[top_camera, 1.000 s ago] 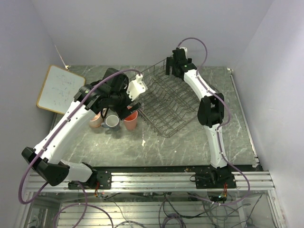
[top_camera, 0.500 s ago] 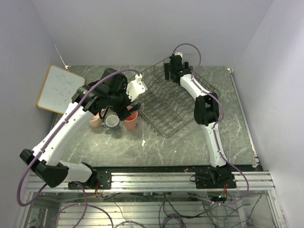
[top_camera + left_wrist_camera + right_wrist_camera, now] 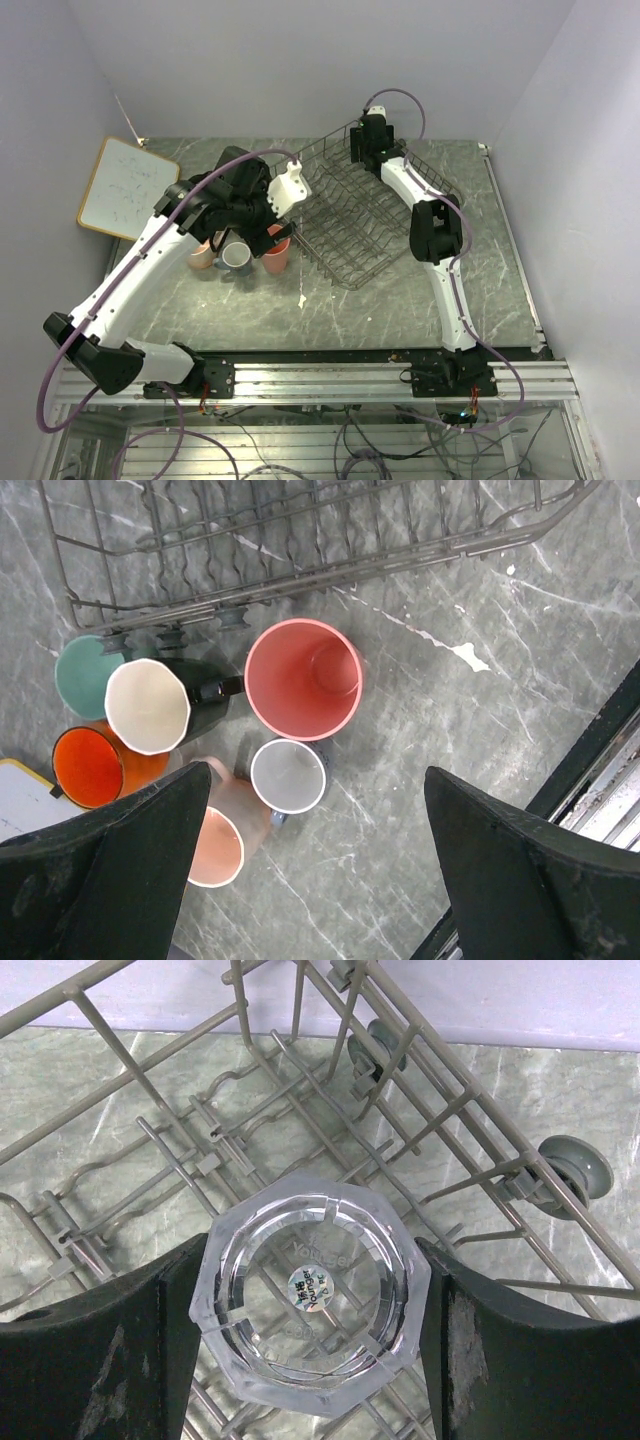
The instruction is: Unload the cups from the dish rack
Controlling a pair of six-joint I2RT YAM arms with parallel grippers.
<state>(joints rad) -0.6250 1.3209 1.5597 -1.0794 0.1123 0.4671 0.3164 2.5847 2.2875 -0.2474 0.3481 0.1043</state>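
- Top external view, set against a second ago: the right arm has drawn its wrist a little further over the far corner of the dish rack (image 3: 330, 262) and its elbow has folded in. The left arm has hardly stirred at the rack's left side.
- Right gripper (image 3: 310, 1260): its fingers have narrowed onto the clear glass (image 3: 310, 1295), one against each flank, so I judge the last cup is now gripped. The glass is inside the rack at that far corner, seen end-on with wires behind it. I cannot tell whether it has left the tines.
- Left gripper (image 3: 315, 775): spread wide and holding nothing, it hangs above the cups just outside the rack's left wall.
- Rack contents: only the glass; no other cup shows among the tines.
- On the table (image 3: 480, 740) beside the rack, all upright and empty:
  - tall pink tumbler (image 3: 303, 678), nearest the wall
  - mint green mug (image 3: 85, 675), with the black mug (image 3: 147, 705) close against it
  - orange mug (image 3: 88, 767), further out
  - small grey-blue cup (image 3: 288, 775) and pale pink mug (image 3: 215, 847), furthest from the rack
- Judgement: six of seven are out. Lifting the glass clear and setting it with the group would finish the job.
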